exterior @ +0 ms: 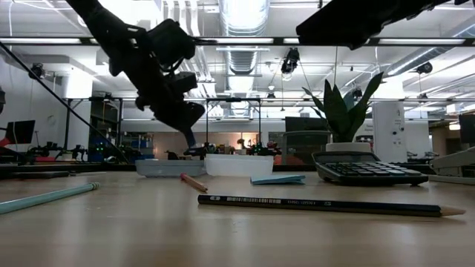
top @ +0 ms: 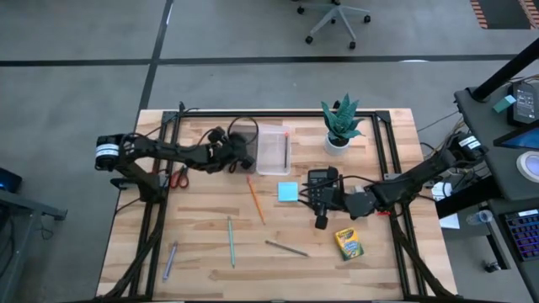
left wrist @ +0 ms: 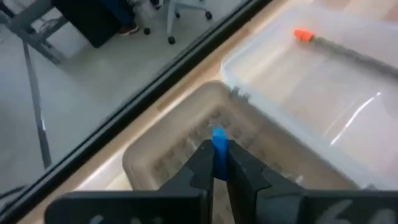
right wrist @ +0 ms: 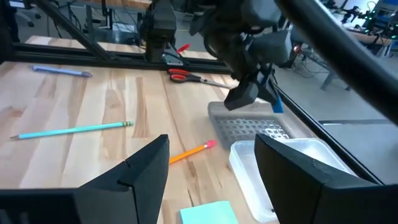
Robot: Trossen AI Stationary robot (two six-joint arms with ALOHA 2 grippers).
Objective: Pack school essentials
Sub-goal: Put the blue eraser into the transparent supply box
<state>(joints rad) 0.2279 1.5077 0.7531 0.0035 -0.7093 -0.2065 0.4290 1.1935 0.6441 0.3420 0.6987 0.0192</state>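
My left gripper (top: 242,155) is shut on a small blue eraser (left wrist: 219,142), just above a shallow translucent lid (left wrist: 180,149) that lies flat on the table. Right of the lid stands a clear plastic box (top: 274,150) with an orange-capped pen (left wrist: 348,48) inside. My right gripper (right wrist: 211,143) hangs open and holds nothing, high above the table near a black calculator (exterior: 364,170). Loose on the wood lie an orange pencil (top: 255,200), a green one (top: 231,241), a grey one (top: 286,248), a bluish one (top: 170,259), red-handled scissors (top: 175,177), a light-blue sticky pad (top: 288,192) and a crayon box (top: 348,244). My left gripper pinches the blue eraser between its two fingertips (left wrist: 202,158). The fingers slant down from the table's left side. The eraser's free end (right wrist: 276,104) sticks out past the tips and points down at the lid, lifted clear of it.
A potted plant (top: 341,126) stands at the far edge, right of the box. A black frame rail (top: 278,114) runs along the far edge, with posts down both sides. Bare wood lies between the pencils in the near half of the table.
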